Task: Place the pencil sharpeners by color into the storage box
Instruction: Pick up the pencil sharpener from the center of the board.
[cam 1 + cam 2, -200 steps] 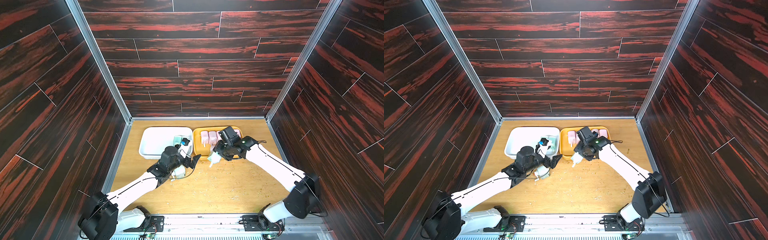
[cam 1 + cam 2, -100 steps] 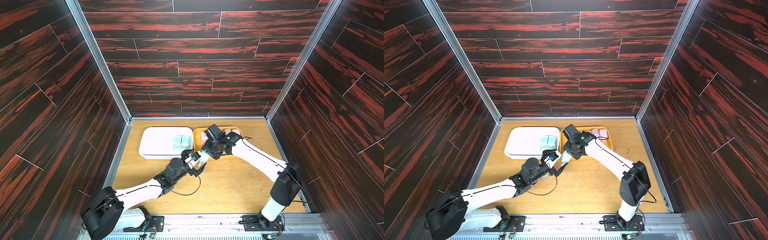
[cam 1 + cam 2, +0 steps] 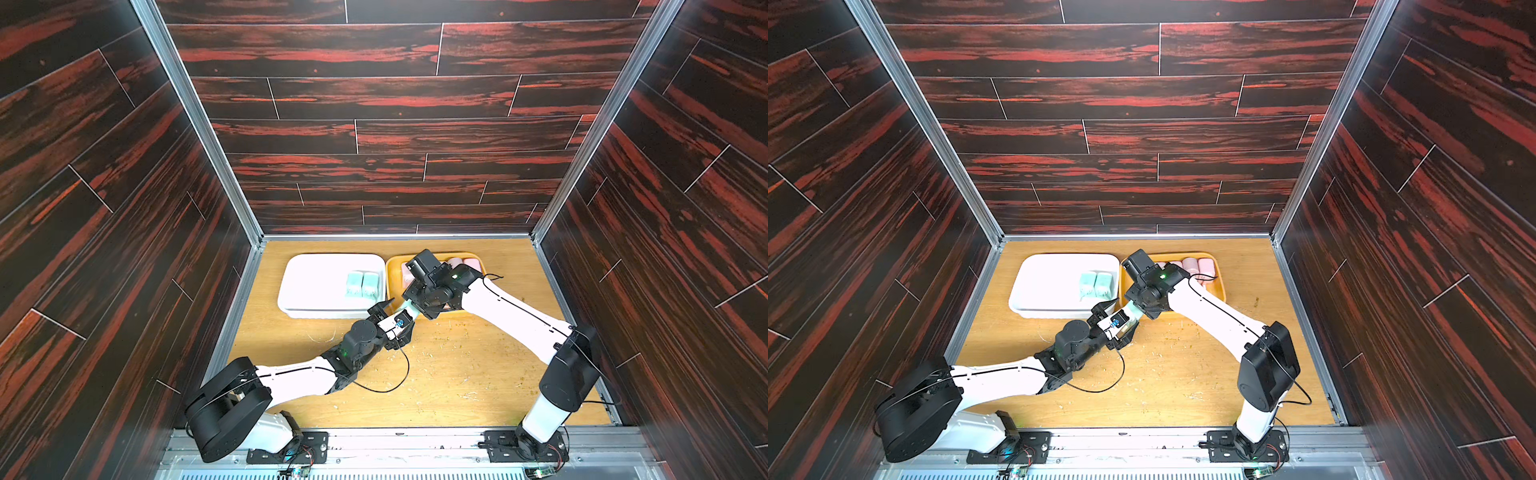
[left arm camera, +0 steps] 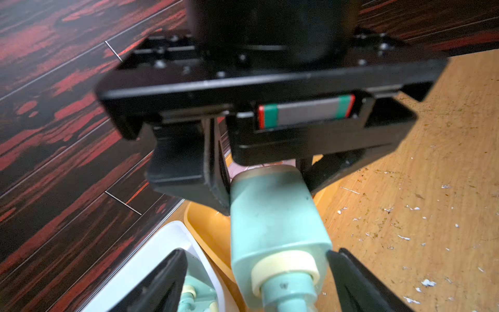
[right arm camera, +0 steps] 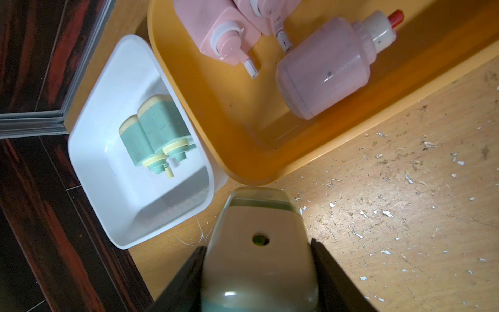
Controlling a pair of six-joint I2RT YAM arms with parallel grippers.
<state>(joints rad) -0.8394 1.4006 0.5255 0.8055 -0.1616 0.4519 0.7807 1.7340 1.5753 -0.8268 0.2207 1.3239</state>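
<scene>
Mint-green plastic pencil sharpener (image 4: 275, 224) — item in hand-over, held in the air between the two arms, over the wooden tabletop (image 3: 457, 374) just in front of the two trays.

Build: boxy rounded body, smooth hard shell, cream collar and a short crank stub at one end, a small round pencil hole in the other end face. Judged light, rigid and hollow; not fragile, but the glossy curved sides look slippery, and the stub would likely be the first part to snap if pinched.

Hold: right gripper (image 5: 258, 275) is clamped across the body's flat sides, jaws half-way in. Left gripper (image 4: 256, 281) stands wide on either side of the crank end, fingers apart from the shell and not yet gripping; whether either pad already touches cannot be told from the blurred near edge.

Best purchase: across the two broad flat faces at mid-body, clear of collar and stub, with the second grip set before the first lets go.

Stock already sorted: two green sharpeners (image 5: 151, 132) lying side by side in the white storage box (image 3: 299, 286); pink sharpeners (image 5: 321, 78) in the yellow storage box (image 5: 205, 108) beside it — several, the count partly hidden by the right arm in both top views.

Destination for this item, by colour: the white box.
</scene>
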